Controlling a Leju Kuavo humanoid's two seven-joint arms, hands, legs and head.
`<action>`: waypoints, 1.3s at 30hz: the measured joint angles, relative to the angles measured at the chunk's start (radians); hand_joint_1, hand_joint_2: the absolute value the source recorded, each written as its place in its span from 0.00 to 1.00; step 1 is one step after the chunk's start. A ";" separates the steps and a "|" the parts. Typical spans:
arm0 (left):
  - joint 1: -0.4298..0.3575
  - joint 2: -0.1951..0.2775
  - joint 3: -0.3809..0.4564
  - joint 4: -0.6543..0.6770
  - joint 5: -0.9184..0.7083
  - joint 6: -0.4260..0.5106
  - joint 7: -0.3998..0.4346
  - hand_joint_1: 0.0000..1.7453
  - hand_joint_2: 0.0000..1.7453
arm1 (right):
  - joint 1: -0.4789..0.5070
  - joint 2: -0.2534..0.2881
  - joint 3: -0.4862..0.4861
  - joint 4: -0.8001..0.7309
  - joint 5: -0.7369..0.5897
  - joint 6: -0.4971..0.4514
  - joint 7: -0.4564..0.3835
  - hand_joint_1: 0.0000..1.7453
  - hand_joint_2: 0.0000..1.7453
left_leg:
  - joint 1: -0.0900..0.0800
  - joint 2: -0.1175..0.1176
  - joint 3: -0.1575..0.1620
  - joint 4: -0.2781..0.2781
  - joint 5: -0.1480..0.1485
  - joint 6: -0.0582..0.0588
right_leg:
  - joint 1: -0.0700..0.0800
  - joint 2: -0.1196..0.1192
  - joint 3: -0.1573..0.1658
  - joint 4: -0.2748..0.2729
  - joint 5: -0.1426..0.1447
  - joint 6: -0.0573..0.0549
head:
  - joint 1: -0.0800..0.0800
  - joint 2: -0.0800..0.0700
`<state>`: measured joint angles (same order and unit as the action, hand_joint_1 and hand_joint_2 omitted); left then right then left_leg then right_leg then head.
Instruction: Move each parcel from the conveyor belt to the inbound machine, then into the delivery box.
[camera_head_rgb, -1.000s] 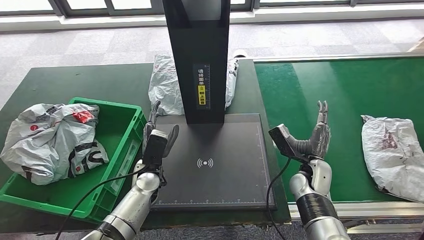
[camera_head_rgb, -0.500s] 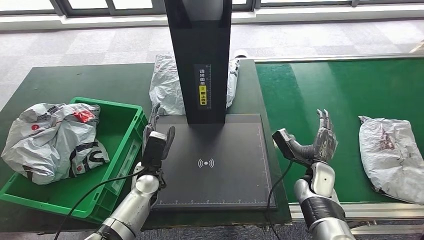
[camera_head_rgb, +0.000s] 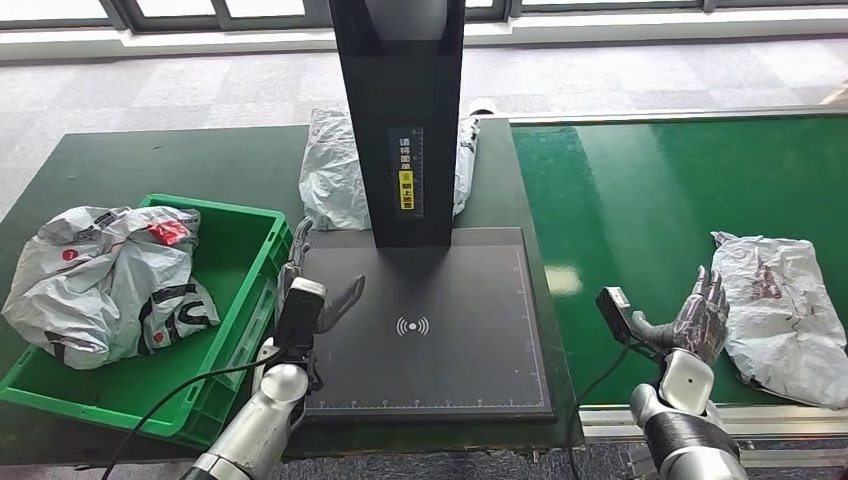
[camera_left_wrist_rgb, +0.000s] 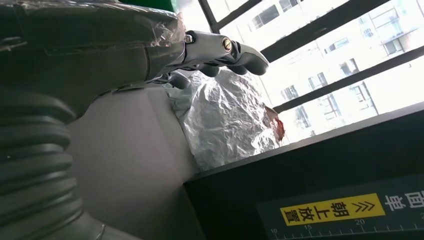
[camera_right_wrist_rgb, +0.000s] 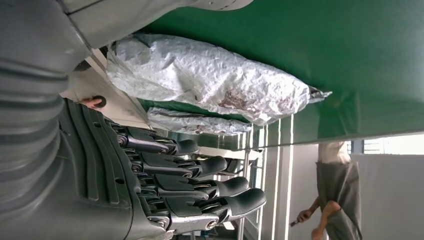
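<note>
— Where was the parcel (camera_head_rgb: 783, 315), and what did it look like?
— It lay flat on the green conveyor belt (camera_head_rgb: 650, 210), close to the belt's near edge and toward its right end. It was a crumpled grey-white plastic mailer with a reddish-brown smudge on its upper face; in the right wrist view (camera_right_wrist_rgb: 210, 85) it showed as a long, wrinkled bag.

— And the hands?
— The right hand (camera_head_rgb: 697, 322) hovered just beside the parcel's left edge, fingers spread and upright, holding nothing. The left hand (camera_head_rgb: 312, 290) hung over the left edge of the inbound machine (camera_head_rgb: 430, 320), fingers apart and empty too.

— How much room was there around the parcel?
— The belt to its left and beyond it was bare green. A pale metal rail ran along the near edge of the belt, just beside the parcel's lower side.

— What else lay further out?
— Another grey bag (camera_head_rgb: 335, 170) sat behind the machine's black column (camera_head_rgb: 400, 110). The green delivery box (camera_head_rgb: 240, 300) stood at the machine's left, with a crumpled parcel (camera_head_rgb: 105, 280) draped over its far left rim. A person (camera_right_wrist_rgb: 337, 195) stood in the distance in the right wrist view
</note>
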<state>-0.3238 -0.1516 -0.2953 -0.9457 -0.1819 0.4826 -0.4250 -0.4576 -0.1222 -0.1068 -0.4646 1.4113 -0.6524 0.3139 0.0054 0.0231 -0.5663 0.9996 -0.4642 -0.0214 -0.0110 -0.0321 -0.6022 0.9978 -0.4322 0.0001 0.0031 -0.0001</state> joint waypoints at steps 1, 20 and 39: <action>0.005 0.002 0.000 -0.006 -0.004 0.001 0.003 0.00 1.00 | 0.000 -0.001 -0.002 0.008 0.000 0.005 -0.003 0.00 1.00 | 0.000 0.000 0.000 0.000 0.000 0.000 | 0.000 0.000 0.000 0.000 0.000 0.000 | 0.000 0.000; 0.047 0.009 0.000 -0.075 -0.027 -0.007 0.029 0.00 1.00 | -0.005 -0.008 -0.005 0.056 0.029 0.123 0.016 0.00 1.00 | 0.000 0.000 0.000 0.000 0.000 0.000 | 0.000 0.000 0.000 0.000 0.000 0.000 | 0.000 0.000; 0.081 0.010 0.023 -0.119 -0.030 -0.017 0.044 0.00 1.00 | -0.005 -0.008 -0.005 0.056 0.043 0.112 0.047 0.00 1.00 | 0.000 0.000 0.000 0.000 0.000 0.000 | 0.000 0.000 0.000 0.000 0.000 0.000 | 0.000 0.000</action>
<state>-0.2430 -0.1415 -0.2719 -1.0648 -0.2120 0.4651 -0.3807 -0.4631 -0.1298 -0.1118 -0.4082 1.4547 -0.5401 0.3608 0.0054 0.0229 -0.5665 0.9996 -0.4642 -0.0213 -0.0111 -0.0324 -0.6022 0.9978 -0.4322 0.0002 0.0031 -0.0002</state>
